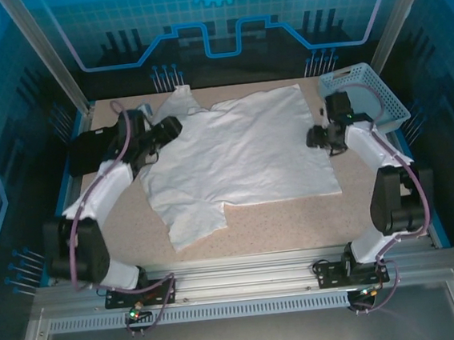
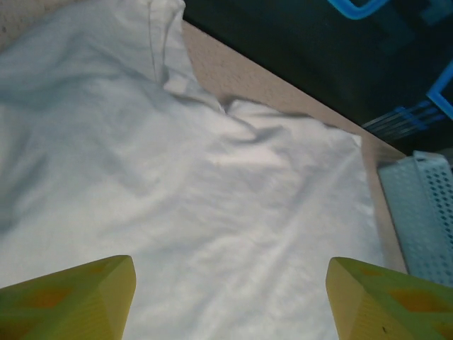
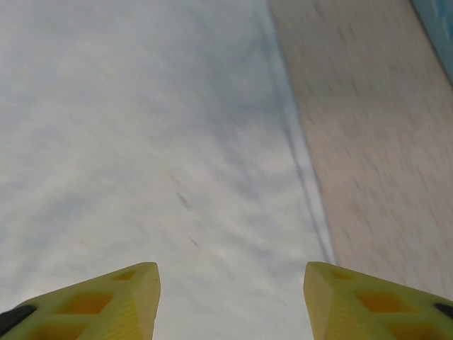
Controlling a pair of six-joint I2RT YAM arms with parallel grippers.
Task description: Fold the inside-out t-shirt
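Your left gripper (image 1: pixel 167 131) hovers at the left edge of the inside-out t-shirt (image 1: pixel 241 152), yellow fingers (image 2: pixel 78 297) spread wide and gripping nothing. You see the white shirt lying flat mid-table (image 1: pixel 280 217). Your right gripper (image 1: pixel 318 139) stands released at its right edge, beside the pale blue basket (image 1: pixel 391 99), whose plain floor is in view.

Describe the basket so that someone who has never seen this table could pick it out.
Start at the speckled beige table and go to its far right corner. There, right of the spread white t-shirt, sits the basket. It is pale blue with perforated walls, rigid where its neighbour is flat cloth.
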